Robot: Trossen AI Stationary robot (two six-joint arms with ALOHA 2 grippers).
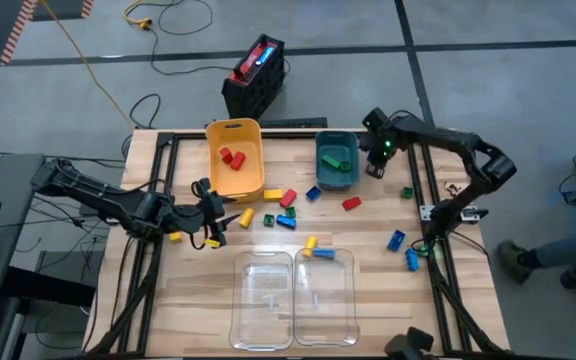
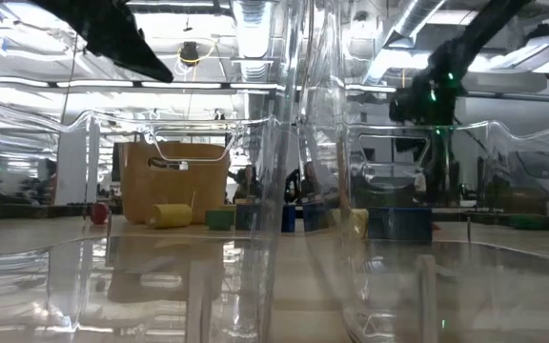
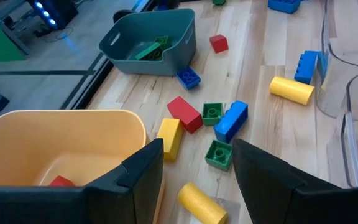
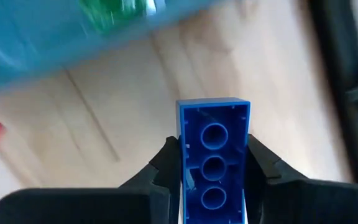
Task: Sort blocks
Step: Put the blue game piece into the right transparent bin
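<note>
seen from above, the wooden table [image 1: 368,280] carries a yellow bin [image 1: 236,160] with red blocks [image 1: 231,157] inside, and to its right a teal bin [image 1: 336,160] holding green blocks [image 1: 335,160]. loose blocks [image 1: 280,207] in red, yellow, blue and green lie scattered just in front of the two bins, and a few more blue and green blocks [image 1: 400,240] sit farther right of the teal bin. two clear bins [image 1: 293,298] stand side by side at the near edge, well in front of the yellow bin. the left gripper [image 1: 206,212] hovers just in front of the yellow bin's left corner. the right gripper [image 1: 376,168] hangs just right of the teal bin.

at table level, the clear bins' walls [image 2: 294,171] fill the foreground; through them the yellow bin [image 2: 174,181] shows, with a yellow cylinder block [image 2: 172,216] lying in front of it, and the right arm [image 2: 437,86] comes down from above on the yellow bin's right.

from the left wrist, the left gripper [image 3: 197,171] stands partly open and empty, next to the yellow bin's rim [image 3: 67,115]. beyond it lie a red block [image 3: 185,114], a blue block [image 3: 231,120] and two green square blocks [image 3: 216,134], with the teal bin [image 3: 151,40] farther off.

from the right wrist, the right gripper [image 4: 215,162] is clamped on a blue block [image 4: 214,158], its hollow underside facing the camera, held above the wood near the teal bin [image 4: 55,31].
</note>
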